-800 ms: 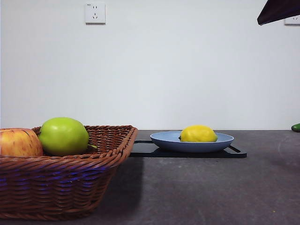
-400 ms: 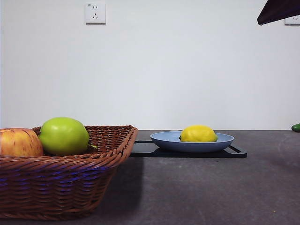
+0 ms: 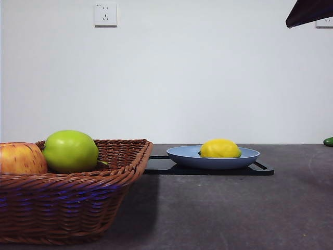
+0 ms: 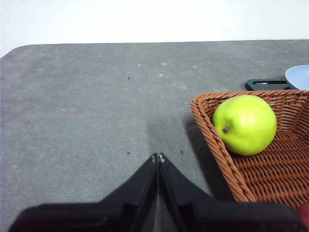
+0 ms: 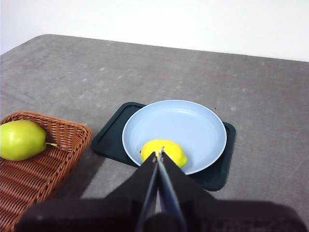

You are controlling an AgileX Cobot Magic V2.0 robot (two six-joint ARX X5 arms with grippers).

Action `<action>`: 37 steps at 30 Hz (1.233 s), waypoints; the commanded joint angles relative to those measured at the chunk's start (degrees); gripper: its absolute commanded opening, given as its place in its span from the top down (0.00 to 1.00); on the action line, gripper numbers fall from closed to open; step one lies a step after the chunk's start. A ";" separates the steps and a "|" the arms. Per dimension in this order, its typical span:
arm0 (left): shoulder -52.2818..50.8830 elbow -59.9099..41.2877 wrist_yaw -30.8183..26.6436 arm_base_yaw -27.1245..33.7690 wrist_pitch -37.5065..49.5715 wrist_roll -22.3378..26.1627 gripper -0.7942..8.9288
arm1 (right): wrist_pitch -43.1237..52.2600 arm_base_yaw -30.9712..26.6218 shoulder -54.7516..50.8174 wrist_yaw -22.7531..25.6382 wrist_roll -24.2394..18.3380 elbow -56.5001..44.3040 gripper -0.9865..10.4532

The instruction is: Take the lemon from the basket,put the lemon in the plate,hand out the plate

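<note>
The yellow lemon [image 3: 220,148] lies in the blue plate [image 3: 182,154], which rests on a flat black tray [image 3: 158,167]. In the right wrist view the lemon [image 5: 174,152] sits at the near side of the plate [image 5: 178,123]. My right gripper [image 5: 159,153] is shut and empty, held high above and short of the plate; it shows as a dark tip [image 3: 308,11] at the front view's top right. The wicker basket [image 3: 73,203] stands at the left. My left gripper [image 4: 158,157] is shut and empty, over bare table beside the basket [image 4: 270,164].
A green apple [image 3: 70,151] and a red-yellow apple [image 3: 21,158] lie in the basket. A small green thing [image 3: 328,141] shows at the far right edge of the table. A wall socket [image 3: 105,14] is on the back wall.
</note>
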 commanded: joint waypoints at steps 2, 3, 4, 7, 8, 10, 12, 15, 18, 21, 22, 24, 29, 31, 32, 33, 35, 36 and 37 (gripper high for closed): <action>-0.15 -0.68 -0.17 0.11 0.50 -0.33 0.91 | 0.57 0.35 0.15 0.17 0.57 0.66 0.91; -0.15 -0.68 -0.17 0.11 0.50 -0.35 0.91 | 0.57 0.35 0.15 0.17 0.57 0.66 0.91; -0.15 -0.68 -0.17 0.11 0.55 -0.33 0.91 | 0.57 0.35 0.15 0.17 0.57 0.66 0.91; -0.15 -0.68 -0.17 0.11 0.52 -0.35 0.91 | 0.57 0.35 0.15 0.17 0.57 0.66 0.91; -0.15 -0.68 -0.17 0.11 0.52 -0.33 0.91 | 0.57 0.35 0.15 0.17 0.57 0.66 0.91; -0.15 -0.68 -0.17 0.11 0.52 -0.33 0.91 | 0.57 0.35 0.15 0.17 0.57 0.66 0.91; -0.15 -0.66 -0.17 0.11 0.52 -0.33 0.91 | 0.57 0.35 0.15 0.17 0.57 0.66 0.91; -0.15 -0.68 -0.17 0.11 0.52 -0.35 0.91 | 0.28 0.35 0.15 0.26 -1.73 0.66 0.91; -0.15 -0.68 -0.17 0.11 0.52 -0.33 0.91 | 0.07 0.39 -0.48 0.31 -4.11 0.66 0.91; -0.15 -0.66 -0.17 0.11 0.52 -0.33 0.91 | -1.68 -0.42 -4.37 1.27 -10.45 0.61 0.91; -0.15 -0.68 -0.15 0.11 0.52 -0.33 0.91 | -2.62 -1.36 -6.01 1.73 -11.69 0.59 0.91; -0.15 -0.68 -0.17 0.11 0.52 -0.33 0.91 | -4.09 -4.31 -9.38 1.03 -13.22 0.33 0.91; -0.15 -0.68 -0.17 0.11 0.52 -0.33 0.91 | -3.76 -13.68 -17.66 -4.94 -13.46 -4.52 0.91; -0.15 -0.68 -0.17 0.11 0.52 -0.35 0.91 | -2.51 -17.00 -20.50 -6.08 -13.68 -7.72 0.91; -0.15 -0.68 -0.17 0.11 0.52 -0.33 0.91 | -1.81 -18.53 -21.90 -6.27 -14.05 -9.55 0.91; -0.15 -0.68 -0.17 0.11 0.52 -0.33 0.91 | -1.01 -19.74 -23.08 -6.32 -14.21 -11.21 0.91; -0.15 -0.68 -0.17 0.11 0.50 -0.33 0.91 | 1.55 -21.88 -25.38 -6.40 -14.16 -15.21 0.91; -0.15 -0.68 -0.17 0.11 0.52 -0.33 0.91 | 3.08 -22.75 -26.53 -6.91 -14.08 -17.35 0.91; -0.15 -0.68 -0.17 0.11 0.52 -0.33 0.91 | 4.48 -23.47 -27.43 -7.91 -14.01 -19.15 0.91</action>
